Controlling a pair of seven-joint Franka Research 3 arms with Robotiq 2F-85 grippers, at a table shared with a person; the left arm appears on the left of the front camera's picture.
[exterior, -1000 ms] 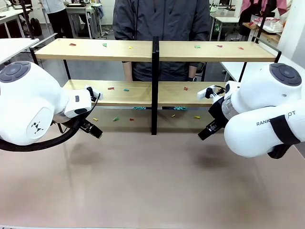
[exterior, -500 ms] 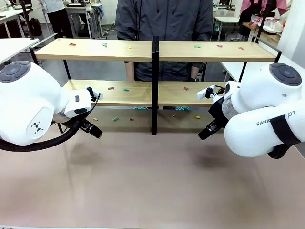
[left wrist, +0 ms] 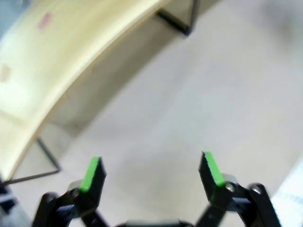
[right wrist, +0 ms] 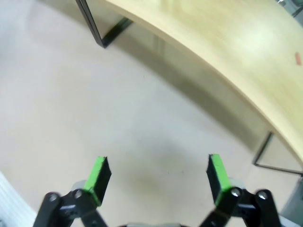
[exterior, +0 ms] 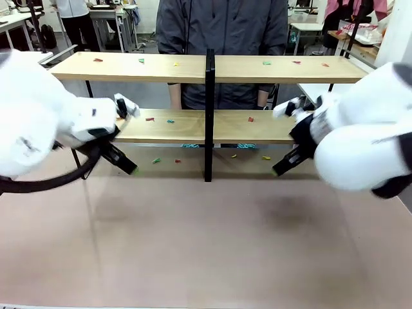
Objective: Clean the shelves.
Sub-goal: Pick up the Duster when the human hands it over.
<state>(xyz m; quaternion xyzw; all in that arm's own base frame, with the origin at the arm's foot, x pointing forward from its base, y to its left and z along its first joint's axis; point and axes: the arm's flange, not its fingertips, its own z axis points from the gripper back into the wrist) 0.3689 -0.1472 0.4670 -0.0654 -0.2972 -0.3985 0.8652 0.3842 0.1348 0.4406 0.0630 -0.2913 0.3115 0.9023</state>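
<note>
Facing the shelves [exterior: 161, 67], left gripper [left wrist: 151, 170] and right gripper [right wrist: 158, 172] gape wide.

front: across table [exterior: 193, 244] toward person [exterior: 222, 26] | wrists: close, downward | shared: shelves [exterior: 161, 67]

The shelves [exterior: 161, 67] stand upright on the desk [exterior: 206, 244] at its far side, around 12 o'clock in the front view, running wide from 10 to 2 o'clock. Two long light wooden boards lie level, one above the other, in a thin black metal frame. A black central post [exterior: 209, 116] stands at the middle. Small coloured scraps [exterior: 141, 60], red, green and yellow, lie scattered along the upper board. A few more lie on the lower board [exterior: 174, 125], on both sides of the post. Other scraps lie on the desk beneath the rack.
</note>
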